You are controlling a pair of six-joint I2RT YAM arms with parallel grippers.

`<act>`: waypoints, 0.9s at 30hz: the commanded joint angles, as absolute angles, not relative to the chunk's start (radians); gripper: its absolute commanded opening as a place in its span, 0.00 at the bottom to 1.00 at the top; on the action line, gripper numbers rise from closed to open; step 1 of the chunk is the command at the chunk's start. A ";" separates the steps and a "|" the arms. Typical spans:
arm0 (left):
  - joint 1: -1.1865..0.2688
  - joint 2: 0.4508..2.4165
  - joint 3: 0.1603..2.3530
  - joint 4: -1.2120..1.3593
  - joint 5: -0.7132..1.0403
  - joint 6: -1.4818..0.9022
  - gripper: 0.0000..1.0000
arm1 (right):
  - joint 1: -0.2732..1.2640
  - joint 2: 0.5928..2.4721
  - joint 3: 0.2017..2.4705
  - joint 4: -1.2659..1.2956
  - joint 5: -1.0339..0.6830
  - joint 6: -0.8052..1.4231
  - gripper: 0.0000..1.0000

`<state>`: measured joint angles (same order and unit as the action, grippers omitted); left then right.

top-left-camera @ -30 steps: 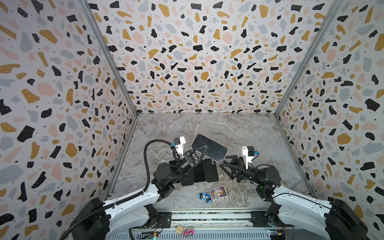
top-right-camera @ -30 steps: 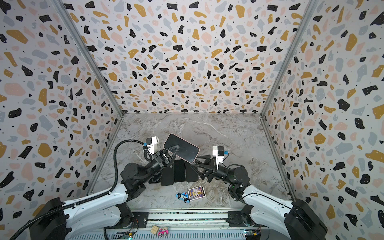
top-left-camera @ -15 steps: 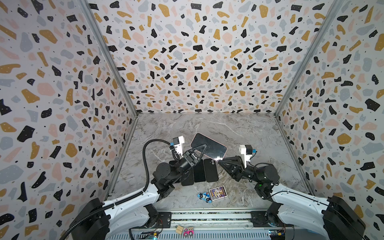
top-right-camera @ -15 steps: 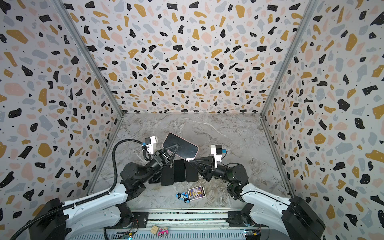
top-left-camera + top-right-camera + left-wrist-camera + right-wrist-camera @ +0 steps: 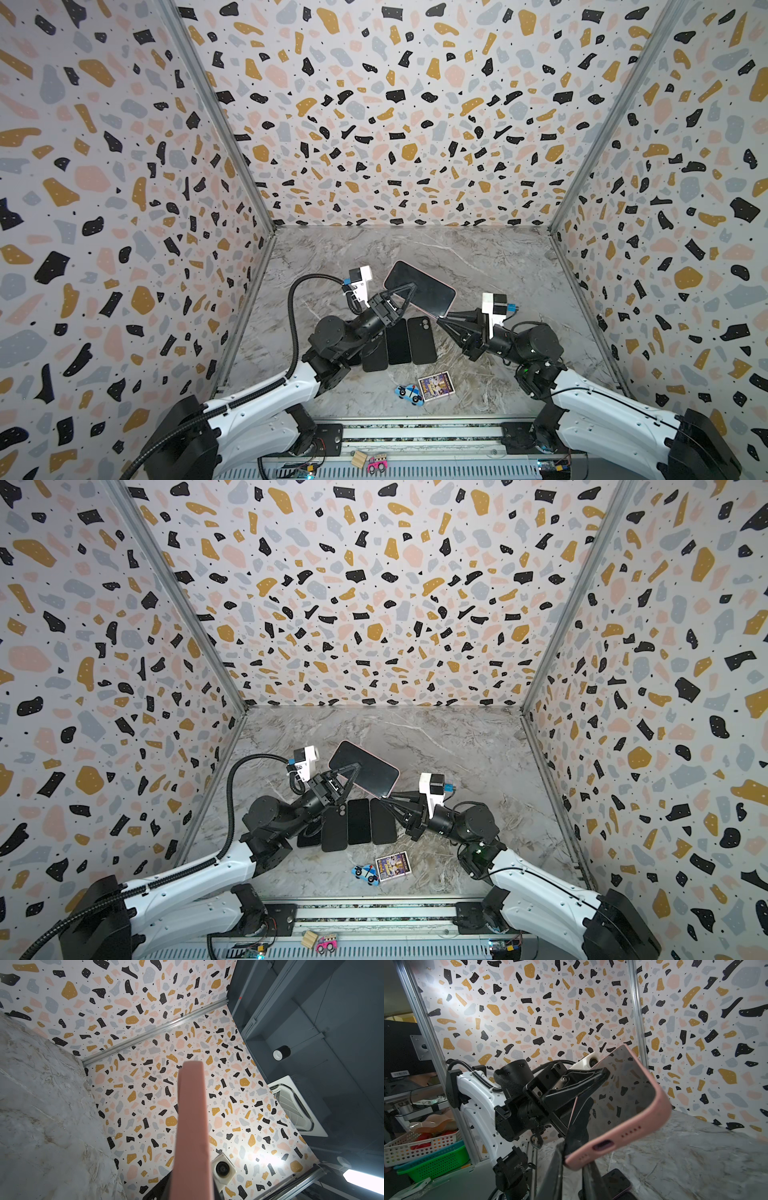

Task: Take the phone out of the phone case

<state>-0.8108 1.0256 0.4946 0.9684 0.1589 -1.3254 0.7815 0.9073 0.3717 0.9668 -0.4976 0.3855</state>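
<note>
Both top views are bright, even and sharp, with soft shadows on the marble surface [image 5: 478, 257] and straight lines bowing toward the frame edges. The left wrist view catches a flaring ceiling lamp [image 5: 363, 1180] and glare on the wall [image 5: 268, 1158] — the close phone case [image 5: 192, 1126] is blurred. In the right wrist view the phone [image 5: 623, 1093] mirrors the wall on its screen.
</note>
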 commanded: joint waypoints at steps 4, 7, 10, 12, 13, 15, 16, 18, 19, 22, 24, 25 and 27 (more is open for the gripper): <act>-0.839 1.031 0.532 0.873 0.276 -1.327 0.00 | 0.787 0.911 0.430 0.870 -0.385 0.089 0.00; -0.838 1.024 0.519 0.858 0.288 -1.320 0.00 | 0.787 0.898 0.432 0.888 -0.337 0.067 0.00; -0.837 1.007 0.500 0.867 0.263 -1.324 0.00 | 0.787 0.880 0.433 0.875 -0.334 0.062 0.00; -0.827 0.996 0.498 0.884 0.258 -1.329 0.00 | 0.786 0.859 0.404 0.880 -0.338 0.075 0.00; -0.820 0.990 0.501 0.891 0.257 -1.330 0.00 | 0.785 0.840 0.377 0.895 -0.335 0.088 0.00; -0.810 0.980 0.505 0.901 0.249 -1.333 0.00 | 0.785 0.803 0.319 0.932 -0.347 0.110 0.13; -0.805 0.978 0.508 0.911 0.247 -1.335 0.00 | 0.785 0.783 0.292 0.942 -0.354 0.125 0.21; -0.800 0.977 0.508 0.945 0.241 -1.341 0.00 | 0.785 0.745 0.255 0.945 -0.355 0.156 0.34; -0.799 0.978 0.508 0.959 0.239 -1.342 0.00 | 0.785 0.727 0.241 0.942 -0.358 0.176 0.40; -0.799 0.985 0.504 0.997 0.233 -1.343 0.00 | 0.785 0.703 0.205 0.977 -0.377 0.249 0.52; -0.799 0.994 0.493 1.024 0.229 -1.351 0.00 | 0.785 0.707 0.194 1.012 -0.377 0.301 0.55; -0.799 1.001 0.489 1.037 0.227 -1.355 0.00 | 0.787 0.714 0.188 1.046 -0.377 0.331 0.56; -0.799 1.013 0.480 1.062 0.227 -1.361 0.00 | 0.787 0.738 0.179 1.124 -0.379 0.386 0.58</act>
<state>-0.8040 1.0107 0.4892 0.9047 0.2272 -1.3506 0.7849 0.7280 0.1802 0.9890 -0.3679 0.2771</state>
